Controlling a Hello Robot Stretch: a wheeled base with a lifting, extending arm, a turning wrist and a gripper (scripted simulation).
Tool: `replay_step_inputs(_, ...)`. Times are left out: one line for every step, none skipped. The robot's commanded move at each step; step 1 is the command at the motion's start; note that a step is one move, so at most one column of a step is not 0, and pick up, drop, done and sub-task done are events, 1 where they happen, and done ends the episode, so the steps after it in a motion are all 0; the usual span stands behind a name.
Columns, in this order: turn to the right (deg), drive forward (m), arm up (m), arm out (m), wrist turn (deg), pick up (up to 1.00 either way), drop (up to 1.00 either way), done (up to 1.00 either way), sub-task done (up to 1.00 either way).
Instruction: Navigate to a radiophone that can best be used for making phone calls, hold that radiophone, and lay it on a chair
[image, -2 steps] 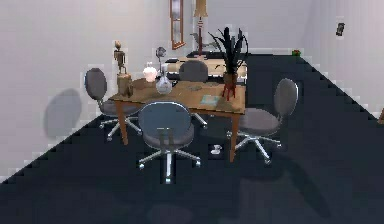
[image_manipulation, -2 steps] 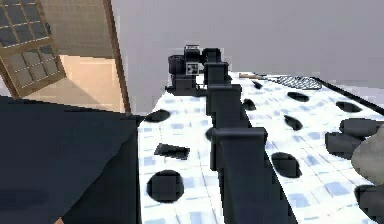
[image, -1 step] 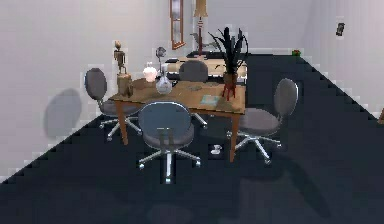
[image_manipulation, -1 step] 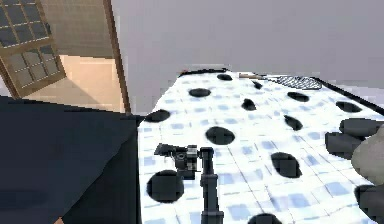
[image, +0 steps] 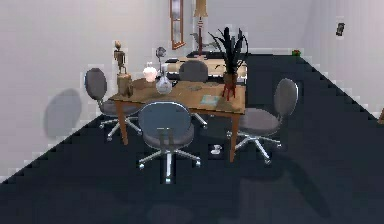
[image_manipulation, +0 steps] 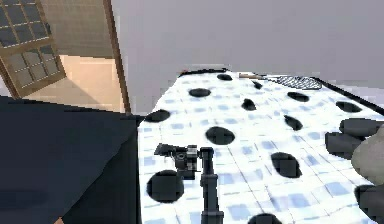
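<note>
Ahead, the forward view has a wooden table (image: 200, 103) ringed by four grey office chairs: near chair (image: 165, 125), left chair (image: 97, 85), right chair (image: 270, 115), far chair (image: 193, 72). On the table stand a spiky dark plant (image: 230, 55), a pale vase (image: 164, 85) and a small statue (image: 121, 60), among small blobs. A small white thing (image: 215, 150) lies on the floor by the near chair.

Sideways it is a different scene. The arm side view has a bed (image_manipulation: 250, 135) with a white-blue checked cover with black spots, dark pillows (image_manipulation: 360, 135) at its right, a racket (image_manipulation: 285, 80) at its far edge and a paned door (image_manipulation: 35, 50) at upper left.

Room: dark floor lies wide and bare in front of the table and to its right. The left chair sits close to the wall. Beside the bed's left edge there is dark floor, running up to the doorway.

Arm (image_manipulation: 208, 190) reaches over the bed cover, and the gripper (image_manipulation: 172, 152) is above the spotted sheet near the bed's left edge. Cannot tell whether it holds anything, as dark spots sit right behind the fingers. Cannot tell which blob, on the table or the bed, is the radiophone, so its place relative to the gripper is unclear.
</note>
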Motion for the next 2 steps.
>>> replay_step_inputs(0.0, 0.0, 0.1, 0.0, 0.0, 0.0, 0.0, 0.0, 0.0)
replay_step_inputs(0.0, 0.0, 0.22, 0.0, 0.0, 0.0, 0.0, 0.0, 0.0)
